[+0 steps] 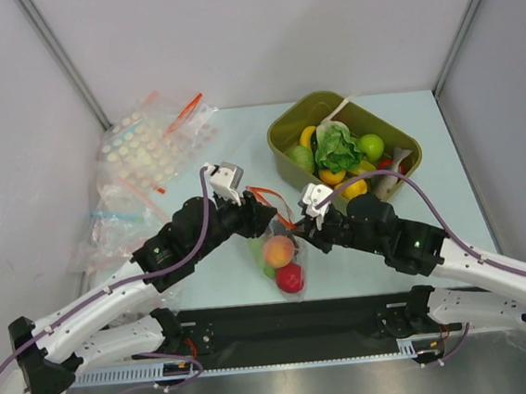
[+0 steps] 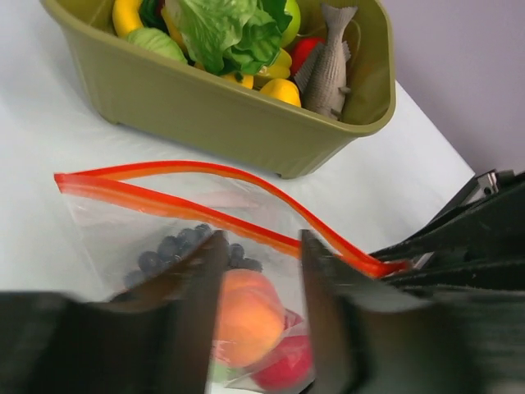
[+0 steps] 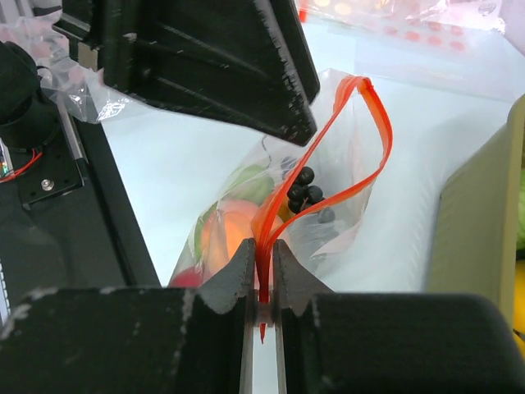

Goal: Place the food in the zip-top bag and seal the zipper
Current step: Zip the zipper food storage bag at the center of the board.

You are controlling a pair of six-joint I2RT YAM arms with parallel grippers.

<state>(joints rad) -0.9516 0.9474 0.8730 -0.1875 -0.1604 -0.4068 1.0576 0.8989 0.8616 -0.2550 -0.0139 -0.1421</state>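
A: Where does it stand?

B: The zip-top bag (image 1: 280, 256) is held up by its zipper above the table (image 1: 238, 134), near its middle, between the two arms and just near-left of the olive tub (image 2: 205, 107), with its mouth toward the far side. A peach (image 2: 246, 316), a red fruit (image 1: 290, 278) and some dark berries (image 2: 176, 246) sit inside. The right gripper (image 3: 262, 263) is clamped on the right end of the zipper (image 2: 189, 167). The rest of the strip gapes in an open loop.

A: And the left gripper (image 2: 262, 238)?

B: Its fingers are spread, straddling the bag at the strip's height, over the peach. Whether they touch the film I cannot tell.

A: What can go wrong?

B: Chiefly, the bag is anchored at one end only. If the right fingers run leftward along the strip with nothing holding the other end, the whole bag likely drags along and the tracks never mate. The film is thin and slack, so it may bunch into the jaws.

A: And on the left side?

B: If that gripper closes where it is, I judge it closes at the strip's height, well above the peach, and could pull the tracks out of line. The berries lie just under the strip and could catch between them. Round, glossy fruit also rolls and shifts the bag. The tub is close on the right, so a wide swing of the right arm may knock it.
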